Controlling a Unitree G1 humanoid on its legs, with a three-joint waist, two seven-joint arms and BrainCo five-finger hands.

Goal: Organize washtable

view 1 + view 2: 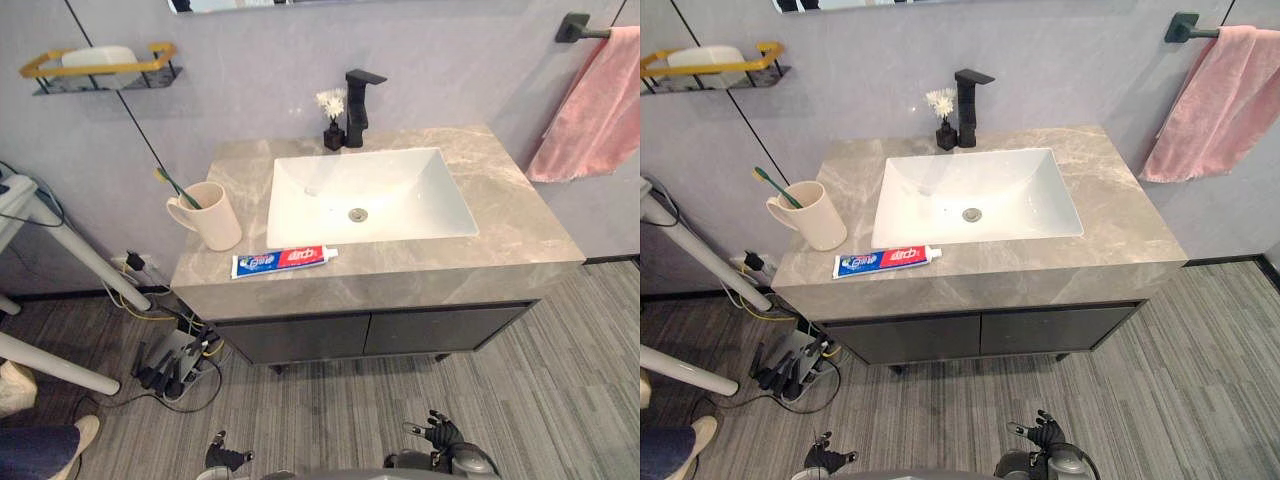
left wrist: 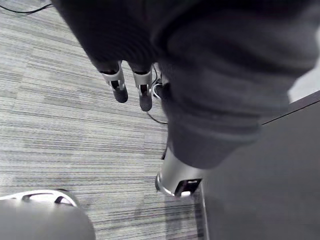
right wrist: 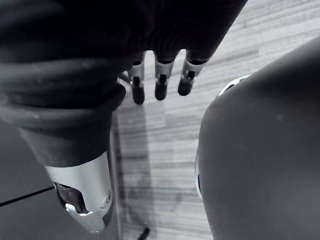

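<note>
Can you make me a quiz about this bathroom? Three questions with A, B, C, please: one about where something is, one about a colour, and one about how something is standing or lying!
1. Where is the toothpaste tube?
A. in the cup
B. on the countertop
C. in the sink

2. What colour is the towel?
A. pink
B. blue
C. white

3. How is the toothbrush placed?
A. lying flat on the countertop
B. lying in the sink
C. standing in the cup

Answers:
1 B, it lies flat in front of the sink.
2 A, the whole cloth is pink.
3 C, its green handle sticks up out of the cup.
</note>
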